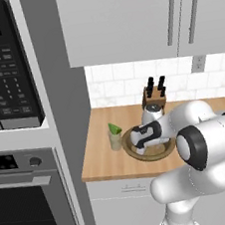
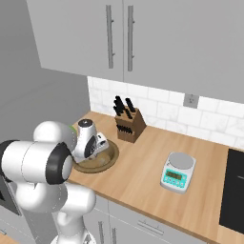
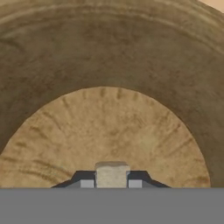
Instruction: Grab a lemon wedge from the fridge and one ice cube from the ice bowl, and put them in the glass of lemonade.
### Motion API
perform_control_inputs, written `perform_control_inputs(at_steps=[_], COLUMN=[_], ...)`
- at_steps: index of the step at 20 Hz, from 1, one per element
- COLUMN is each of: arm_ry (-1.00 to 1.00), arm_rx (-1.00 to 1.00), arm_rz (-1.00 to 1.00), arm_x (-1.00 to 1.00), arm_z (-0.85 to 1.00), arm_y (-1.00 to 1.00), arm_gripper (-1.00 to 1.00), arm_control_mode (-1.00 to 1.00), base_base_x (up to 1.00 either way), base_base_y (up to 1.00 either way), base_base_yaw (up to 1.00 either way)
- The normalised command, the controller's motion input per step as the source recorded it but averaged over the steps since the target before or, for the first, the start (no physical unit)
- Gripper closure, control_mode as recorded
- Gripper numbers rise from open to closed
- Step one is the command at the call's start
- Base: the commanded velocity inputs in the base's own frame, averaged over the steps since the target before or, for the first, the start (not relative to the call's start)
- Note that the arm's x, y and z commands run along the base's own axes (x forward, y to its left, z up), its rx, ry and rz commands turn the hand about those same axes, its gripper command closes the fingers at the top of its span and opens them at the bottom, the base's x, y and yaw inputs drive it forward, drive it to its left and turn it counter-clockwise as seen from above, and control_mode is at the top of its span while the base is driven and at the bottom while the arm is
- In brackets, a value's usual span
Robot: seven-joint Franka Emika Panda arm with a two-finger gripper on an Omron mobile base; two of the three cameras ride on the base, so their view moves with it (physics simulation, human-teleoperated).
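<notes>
Pinching the ice cube, glass sat just off to the side

So the gripper [image 3: 112, 183] was down inside the bowl [image 1: 165, 150], fingers drawn in close on a small pale ice cube [image 3: 112, 174] sitting right between the tips. Looked like a proper hold to me, though I couldn't swear it was fully clamped. The glass [image 1: 115, 140] stood on the bench [image 1: 103, 161] just beside the bowl's left rim in the left base view, with the green wedge [image 1: 114, 129] already perched at its mouth. My guess: lift straight up, then a short hop that way over the rim. Main risk was the cube slipping out.
</notes>
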Motion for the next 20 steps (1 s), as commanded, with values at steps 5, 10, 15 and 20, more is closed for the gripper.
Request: perform_control_inputs(at_steps=[5, 10, 15, 20], arm_ry=[0.00, -0.02, -0.15, -0.13], arm_rx=[0.00, 0.02, 0.06, 0.04], arm_rz=[0.00, 0.00, -0.02, -0.03], arm_x=[0.00, 0.00, -0.01, 0.00], arm_z=[0.00, 0.37, 0.65, 0.51], arm_y=[0.00, 0.00, 0.00, 0.01], arm_gripper=[1.00, 1.00, 1.00, 1.00], arm_control_mode=[-1.00, -1.00, -1.00, -1.00], base_base_x=[0.00, 0.00, 0.00, 0.00], base_base_y=[0.00, 0.00, 0.00, 0.00], base_base_yaw=[0.00, 0.00, 0.00, 0.00])
